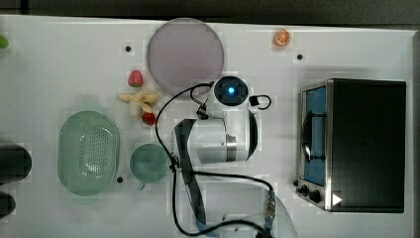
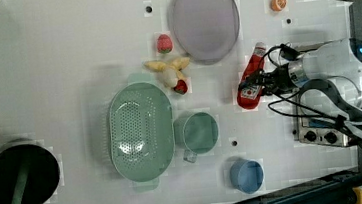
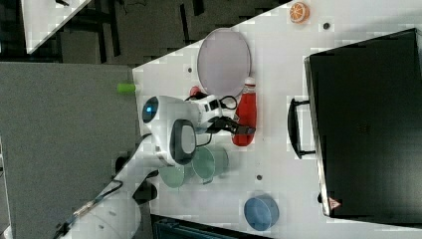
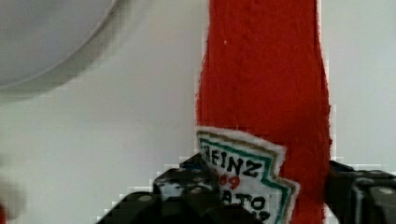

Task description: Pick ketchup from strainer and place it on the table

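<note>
A grey-lilac plate (image 1: pixel 185 56) at twelve o'clock, an orange slice (image 1: pixel 282 37) at one, a green cup (image 1: pixel 148 162) at seven — a toaster oven (image 1: pixel 352 144) at three.

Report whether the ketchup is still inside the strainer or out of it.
Out. The ketchup lies on the white table beside the grey plate, between the gripper's fingers; the strainer is empty.

You see the red plush ketchup bottle (image 3: pixel 246 115) lying on the white tabletop (image 3: pixel 278 164) — black gripper (image 3: pixel 242 129) straddling it, beside the grey-lilac round plate (image 3: pixel 223 62).
</note>
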`<control>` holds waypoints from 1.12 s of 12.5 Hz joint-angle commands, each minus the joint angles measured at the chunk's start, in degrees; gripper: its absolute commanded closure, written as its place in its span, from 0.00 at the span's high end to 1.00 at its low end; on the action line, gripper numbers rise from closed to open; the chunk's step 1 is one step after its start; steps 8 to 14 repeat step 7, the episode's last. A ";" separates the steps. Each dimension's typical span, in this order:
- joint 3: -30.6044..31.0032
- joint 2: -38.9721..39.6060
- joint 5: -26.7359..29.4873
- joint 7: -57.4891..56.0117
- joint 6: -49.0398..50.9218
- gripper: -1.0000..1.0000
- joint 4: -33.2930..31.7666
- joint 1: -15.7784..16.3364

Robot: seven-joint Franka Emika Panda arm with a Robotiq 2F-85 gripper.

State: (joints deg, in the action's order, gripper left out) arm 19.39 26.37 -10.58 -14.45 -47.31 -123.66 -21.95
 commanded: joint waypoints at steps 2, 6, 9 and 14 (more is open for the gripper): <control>-1.46 -1.69 -0.79 -2.53 -2.30 1.00 -0.38 -0.22; -0.17 -10.32 -0.27 -1.88 3.53 1.00 4.18 -0.19; 0.20 -12.68 0.42 -1.16 7.51 1.00 6.45 -0.18; 0.20 -12.68 0.42 -1.16 7.51 1.00 6.45 -0.18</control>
